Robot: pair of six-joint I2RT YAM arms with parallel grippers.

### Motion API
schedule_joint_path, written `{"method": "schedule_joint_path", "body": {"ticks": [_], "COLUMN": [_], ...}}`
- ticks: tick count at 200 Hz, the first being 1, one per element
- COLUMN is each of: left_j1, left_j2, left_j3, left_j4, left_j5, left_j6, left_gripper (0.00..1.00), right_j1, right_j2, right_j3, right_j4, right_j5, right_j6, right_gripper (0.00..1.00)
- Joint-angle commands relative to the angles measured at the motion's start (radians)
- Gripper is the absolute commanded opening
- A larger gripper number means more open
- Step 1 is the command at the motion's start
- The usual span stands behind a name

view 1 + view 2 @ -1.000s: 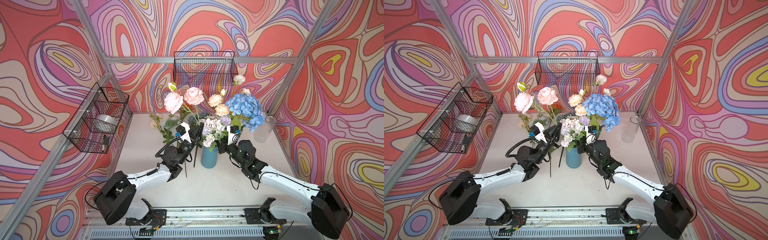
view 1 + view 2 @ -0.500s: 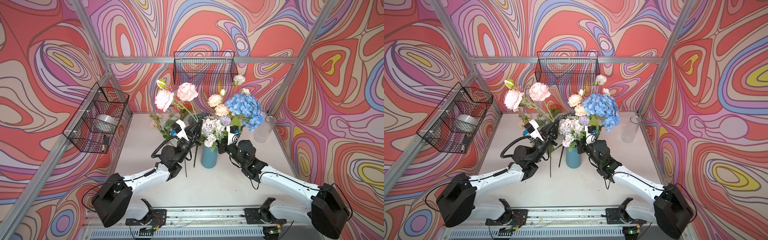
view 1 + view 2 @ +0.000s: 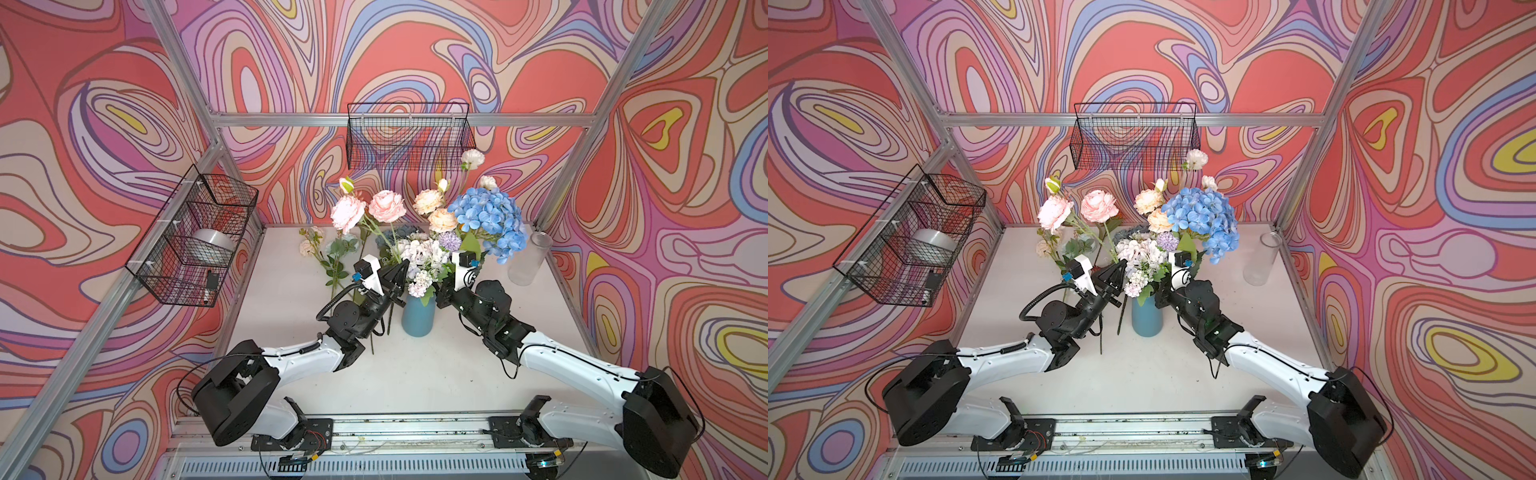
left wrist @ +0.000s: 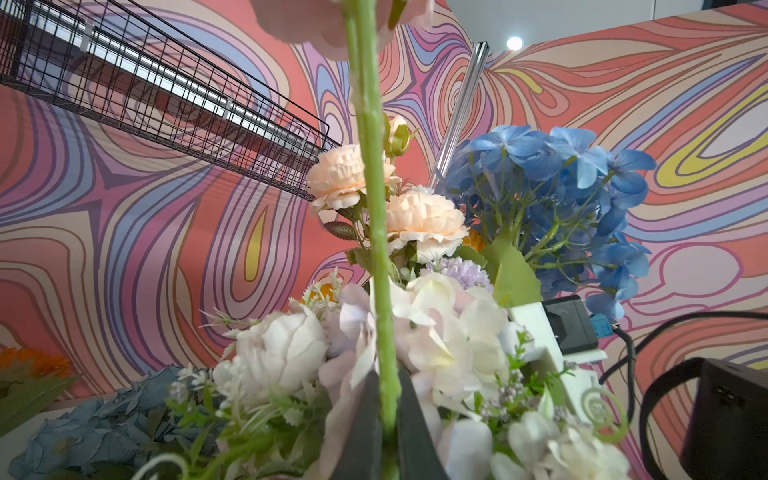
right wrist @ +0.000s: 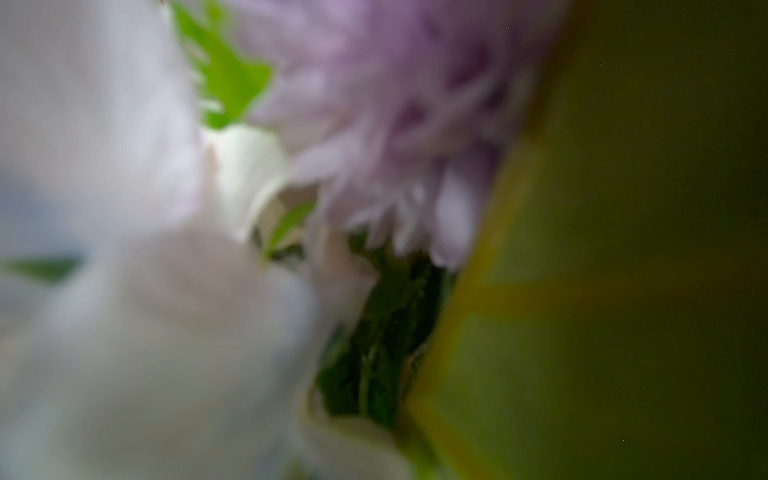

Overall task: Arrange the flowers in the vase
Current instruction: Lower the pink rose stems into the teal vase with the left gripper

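A blue vase point(image 3: 417, 316) stands mid-table and holds a blue hydrangea point(image 3: 491, 216), peach blooms point(image 3: 442, 219) and white-lilac sprays point(image 3: 422, 257). My left gripper point(image 3: 397, 272) is just left of the bouquet, shut on the green stem point(image 4: 374, 187) of two pink peonies point(image 3: 347, 212) that rise above it. The left wrist view shows the left gripper point(image 4: 388, 390) with both fingers pressed on that stem. My right gripper point(image 3: 441, 293) is pushed into the foliage at the vase's right rim, its fingers hidden. The right wrist view is a blur of lilac bloom point(image 5: 399, 124) and white petals.
Loose flowers lie behind the vase: a cream sprig point(image 3: 309, 245) and a dusty-blue bloom point(image 3: 399, 235). A clear glass jar point(image 3: 530, 259) stands at the back right. Wire baskets hang on the left wall point(image 3: 195, 237) and the back wall point(image 3: 409, 137).
The left gripper swung the pink peonies out to the left, then back right towards the vase. The right arm has hardly moved.
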State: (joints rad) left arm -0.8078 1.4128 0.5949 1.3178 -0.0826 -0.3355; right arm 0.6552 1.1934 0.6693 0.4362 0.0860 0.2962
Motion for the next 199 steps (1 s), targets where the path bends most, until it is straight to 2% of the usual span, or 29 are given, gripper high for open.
{"method": "schedule_joint_path", "body": {"ticks": [1, 37, 73, 87, 126, 151, 173, 199], "left_j1": [-0.026, -0.031, -0.032, -0.031, -0.06, -0.086, -0.099, -0.126], "left_j2": [-0.001, 0.031, 0.018, 0.022, 0.077, 0.109, 0.156, 0.18], "left_j3": [-0.041, -0.07, -0.057, -0.05, -0.017, 0.036, 0.04, -0.002], "left_j4": [0.042, 0.043, 0.035, 0.026, 0.046, 0.042, 0.042, 0.044], "left_j5": [-0.039, -0.065, -0.051, -0.055, -0.11, -0.081, -0.065, -0.13], "left_j6": [0.011, -0.03, 0.005, 0.023, 0.118, 0.217, 0.202, 0.191], "left_gripper": [0.0, 0.0, 0.07, 0.0, 0.0, 0.0, 0.0, 0.0], "right_j1": [-0.002, -0.002, -0.002, -0.002, -0.002, -0.002, -0.002, -0.001], "right_j2": [0.003, 0.005, 0.009, 0.01, 0.008, 0.007, 0.003, -0.002], "right_j3": [0.023, 0.029, 0.033, 0.036, 0.031, 0.032, 0.03, 0.029], "right_j4": [0.016, 0.0, 0.001, 0.004, 0.005, 0.0, -0.001, -0.008], "right_j5": [0.02, 0.009, 0.003, -0.002, -0.015, -0.017, -0.017, -0.017], "right_j6": [-0.003, -0.003, -0.005, -0.006, -0.004, -0.003, -0.01, -0.019], "right_gripper": [0.18, 0.19, 0.21, 0.2, 0.2, 0.2, 0.2, 0.21]}}
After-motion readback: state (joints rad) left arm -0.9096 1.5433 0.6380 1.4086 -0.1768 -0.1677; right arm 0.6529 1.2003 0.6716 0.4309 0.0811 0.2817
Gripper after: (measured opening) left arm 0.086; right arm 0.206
